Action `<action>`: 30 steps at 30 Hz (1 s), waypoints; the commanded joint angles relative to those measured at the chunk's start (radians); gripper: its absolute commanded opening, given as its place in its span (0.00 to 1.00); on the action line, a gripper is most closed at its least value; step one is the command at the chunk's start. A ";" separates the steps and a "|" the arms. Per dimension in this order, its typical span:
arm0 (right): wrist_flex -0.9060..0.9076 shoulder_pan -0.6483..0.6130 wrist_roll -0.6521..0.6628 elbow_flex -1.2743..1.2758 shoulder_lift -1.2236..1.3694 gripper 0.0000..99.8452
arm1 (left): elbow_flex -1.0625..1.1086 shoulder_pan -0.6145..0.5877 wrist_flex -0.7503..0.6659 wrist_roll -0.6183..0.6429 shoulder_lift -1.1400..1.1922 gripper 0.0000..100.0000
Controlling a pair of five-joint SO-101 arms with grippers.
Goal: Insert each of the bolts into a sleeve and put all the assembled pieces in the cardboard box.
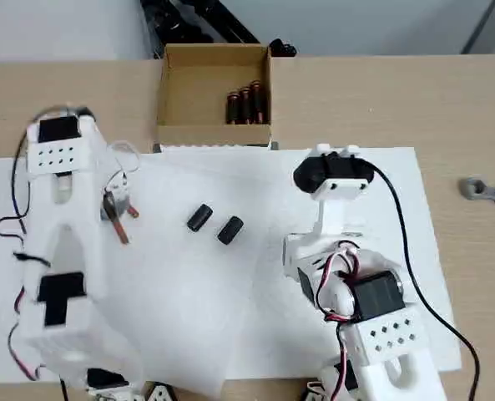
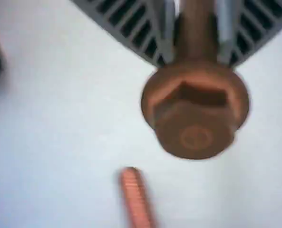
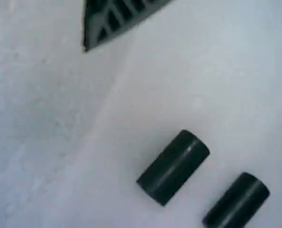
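The wooden counter carries a white sheet that spreads under both of your arms. At the far edge of the sheet stands the cardboard box, open at the top, with several assembled pieces lying side by side against one of its walls.

Your left arm stretches along one side of the sheet, and your right arm sits folded on the other side. Out on the bare wood beyond your right arm lies a small metal tool.

Your left hand is pinching a copper bolt by its shank, head pointing away from the fingers. A second bolt lies loose on the sheet just beside it.

Only one ribbed finger of your right hand is visible, above the sheet, so you cannot tell whether it is spread or closed. Two black sleeves lie near each other on the sheet between the arms, apart from both hands.
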 commanded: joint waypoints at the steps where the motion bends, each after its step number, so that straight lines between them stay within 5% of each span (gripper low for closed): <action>1: -0.045 -0.061 -0.017 -0.008 0.013 0.16 | -0.059 0.081 0.025 -0.087 -0.210 0.01; 14: -0.226 -0.114 -0.198 -0.064 0.217 0.16 | -0.054 0.161 0.028 -0.146 -0.456 0.01; 30: 0.015 -0.225 -0.485 -0.726 0.909 0.17 | -0.001 0.161 0.029 -0.183 -0.569 0.01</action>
